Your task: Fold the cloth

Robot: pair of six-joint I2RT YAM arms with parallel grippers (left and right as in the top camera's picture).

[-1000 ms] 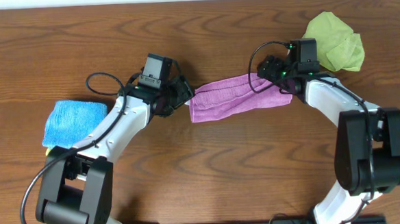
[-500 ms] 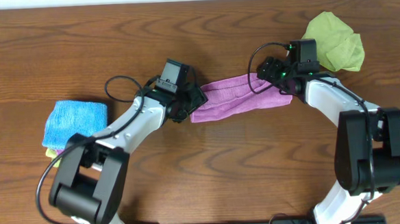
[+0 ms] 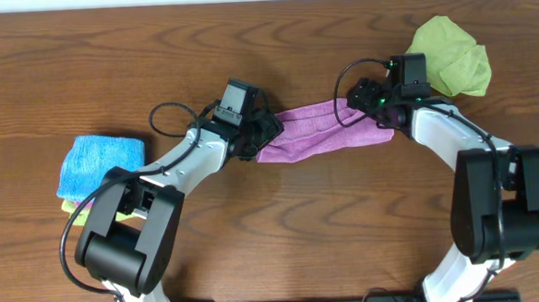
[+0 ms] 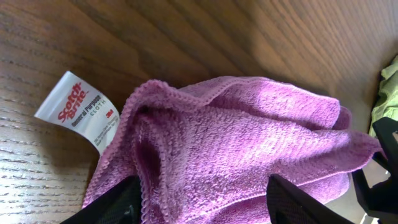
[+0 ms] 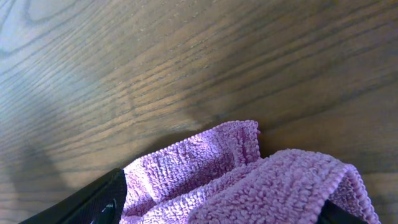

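Observation:
The purple-pink cloth [image 3: 319, 130] lies as a bunched band across the middle of the wooden table. My left gripper [image 3: 267, 131] is at its left end. In the left wrist view its open fingers [image 4: 199, 193] straddle the rumpled cloth [image 4: 249, 137], and a white brand label [image 4: 78, 109] sticks out at the left. My right gripper [image 3: 371, 107] is at the cloth's right end. In the right wrist view its fingers [image 5: 221, 199] stand wide apart with folds of the cloth [image 5: 205, 162] between them.
A lime-green cloth [image 3: 449, 54] lies crumpled at the far right, just behind the right gripper; its edge shows in the left wrist view [image 4: 388, 87]. A bright blue folded cloth [image 3: 99, 164] lies at the left. Bare wood surrounds them.
My left arm has swung right, from a little left of the cloth onto its left end. The right arm and the cloth's right end have not moved.

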